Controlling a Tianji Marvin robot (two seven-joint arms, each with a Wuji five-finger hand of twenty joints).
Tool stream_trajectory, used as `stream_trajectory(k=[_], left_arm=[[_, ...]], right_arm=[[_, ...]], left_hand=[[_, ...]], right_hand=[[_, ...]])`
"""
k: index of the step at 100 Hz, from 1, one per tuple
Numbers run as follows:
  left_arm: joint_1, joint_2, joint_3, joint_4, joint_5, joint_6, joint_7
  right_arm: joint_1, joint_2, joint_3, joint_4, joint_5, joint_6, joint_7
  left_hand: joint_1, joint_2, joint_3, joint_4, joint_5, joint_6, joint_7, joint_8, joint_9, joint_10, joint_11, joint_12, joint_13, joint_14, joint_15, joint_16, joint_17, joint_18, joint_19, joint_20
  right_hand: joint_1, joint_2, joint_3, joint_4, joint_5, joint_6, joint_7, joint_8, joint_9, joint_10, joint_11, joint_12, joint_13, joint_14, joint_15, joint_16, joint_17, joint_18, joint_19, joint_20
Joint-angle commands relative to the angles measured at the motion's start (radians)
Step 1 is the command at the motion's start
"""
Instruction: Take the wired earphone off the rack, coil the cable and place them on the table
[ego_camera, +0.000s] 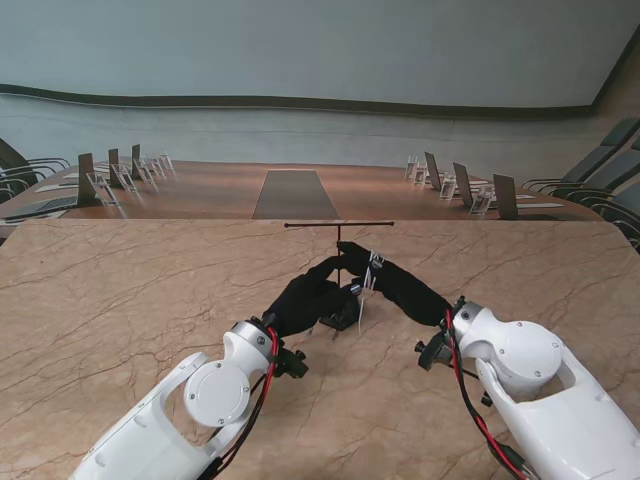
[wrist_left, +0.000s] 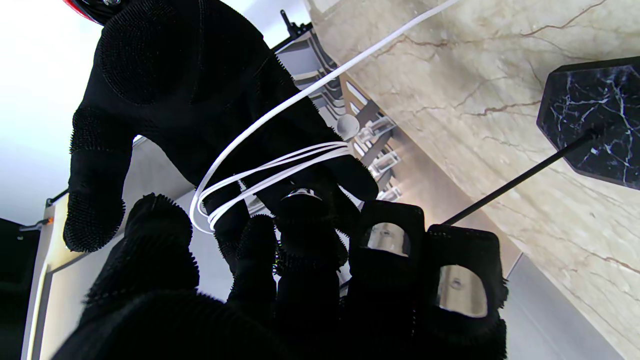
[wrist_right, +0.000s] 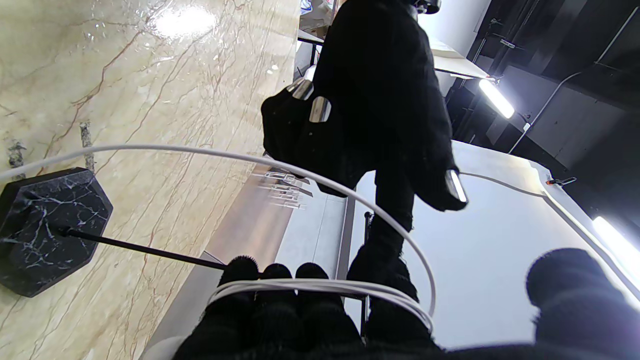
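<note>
White earphone cable (wrist_right: 320, 286) lies in several turns around the right hand's fingers (wrist_right: 280, 300), which act as a spool, so the right hand (ego_camera: 400, 283) is open, not closed on the coil. A free strand hangs in a slack curve near the left hand (ego_camera: 310, 298), whose fingers do not pinch it. The loops' long axis crosses the fingers. Both hands hover beside the rack (ego_camera: 338, 226) on the marble table (ego_camera: 120, 300); the earbuds cannot be made out.
</note>
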Motion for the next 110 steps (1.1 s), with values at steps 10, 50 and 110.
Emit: stream_trajectory(k=[10, 50, 110], left_arm=[[-0.012, -0.015, 0.013, 0.019, -0.016, -0.011, 0.011], [-0.040, -0.018, 0.037, 0.031, -0.048, -0.026, -0.009], [-0.085, -0.019, 0.080, 0.037, -0.055, 0.000, -0.041]], right_arm=[[0.005, -0.007, -0.006, -0.009, 0.008, 0.009, 0.004], [0.016, -0.008, -0.019, -0.010, 0.015, 0.021, 0.010], [0.057, -0.006, -0.043, 0.005, 0.022, 0.014, 0.029]], left_hand=[[-0.151, -0.078, 0.231, -0.014, -0.028, -0.069, -0.048, -0.014, -0.031, 0.000, -0.020, -0.006, -0.027, 0.048, -0.001, 0.007, -0.013, -0.035, 0.115, 0.034], [-0.243, -0.077, 0.303, -0.029, 0.057, -0.053, -0.023, -0.017, -0.020, 0.018, -0.028, -0.019, -0.025, 0.064, -0.014, 0.016, -0.022, -0.018, 0.096, 0.068], [-0.176, -0.140, 0.377, -0.030, 0.130, 0.107, 0.335, 0.166, -0.002, -0.009, -0.025, -0.022, -0.001, 0.050, -0.013, -0.004, 0.006, -0.024, 0.111, 0.030]], right_hand=[[0.015, -0.011, -0.018, -0.031, -0.018, -0.033, -0.018, 0.004, 0.004, -0.002, 0.010, 0.003, 0.000, -0.004, 0.014, 0.004, 0.002, 0.009, 0.013, -0.011], [0.015, -0.010, -0.016, -0.031, -0.015, -0.022, -0.024, -0.018, 0.005, 0.004, 0.016, 0.006, 0.002, 0.001, 0.024, 0.005, 0.007, 0.014, 0.015, -0.015], [0.020, -0.010, -0.016, -0.030, -0.014, -0.016, -0.018, -0.026, 0.006, 0.002, 0.020, 0.008, 0.003, 0.000, 0.027, 0.004, 0.007, 0.012, 0.018, -0.018]])
